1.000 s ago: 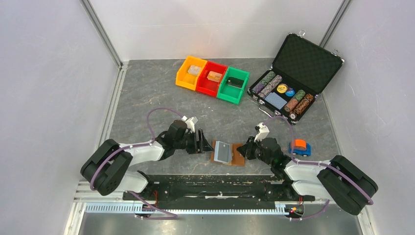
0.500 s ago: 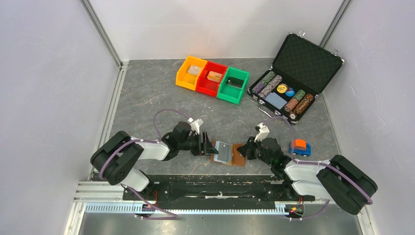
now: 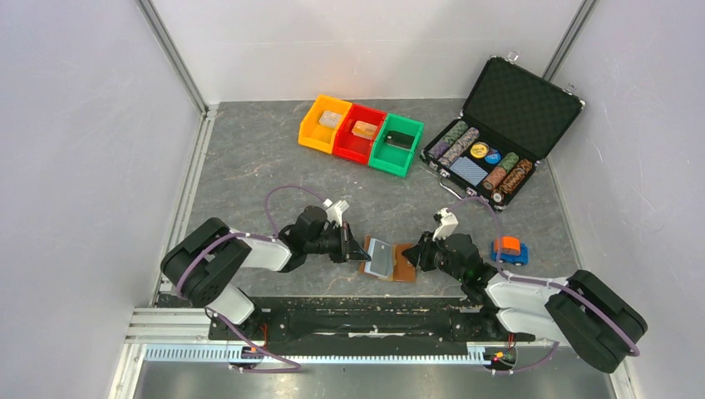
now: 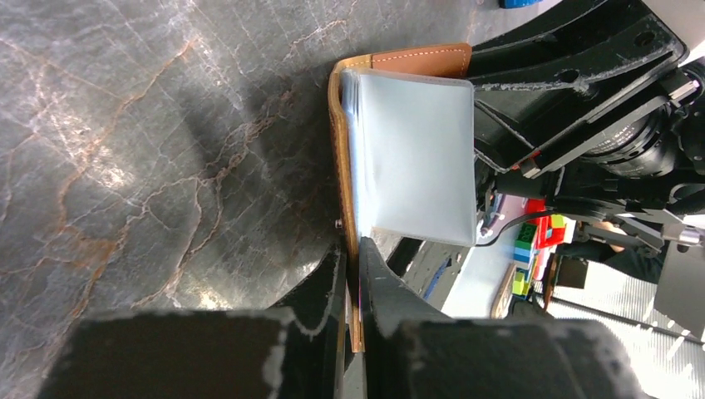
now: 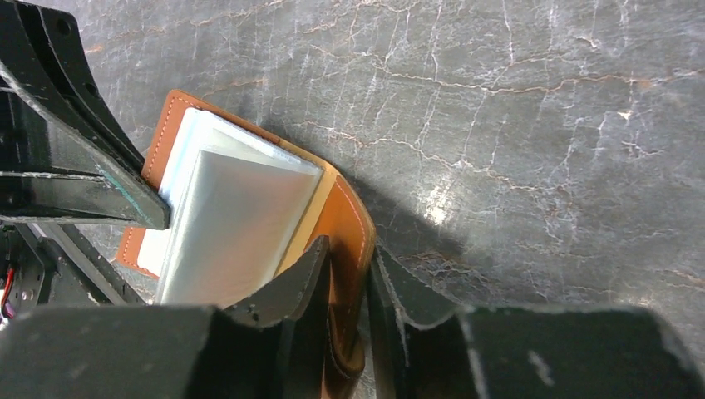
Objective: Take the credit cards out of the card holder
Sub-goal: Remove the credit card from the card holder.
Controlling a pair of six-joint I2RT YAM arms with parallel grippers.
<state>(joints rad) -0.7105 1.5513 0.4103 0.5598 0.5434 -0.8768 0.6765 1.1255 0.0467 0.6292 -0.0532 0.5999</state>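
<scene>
On table, card holder — open, pinched

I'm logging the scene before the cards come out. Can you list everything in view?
card holder: one, brown leather with pale inner sleeves, open, near centre
orange bin, red bin, green bin: one each, side by side at the rear, a small item in each
chip case: one, black, lid open, rear right
poker chips: several rows, mixed colours, inside the case
toy car: one, blue and orange, right side
table: grey, marbled
left gripper: black, shut on the holder's left edge
right gripper: black, shut on the holder's right flap
</scene>
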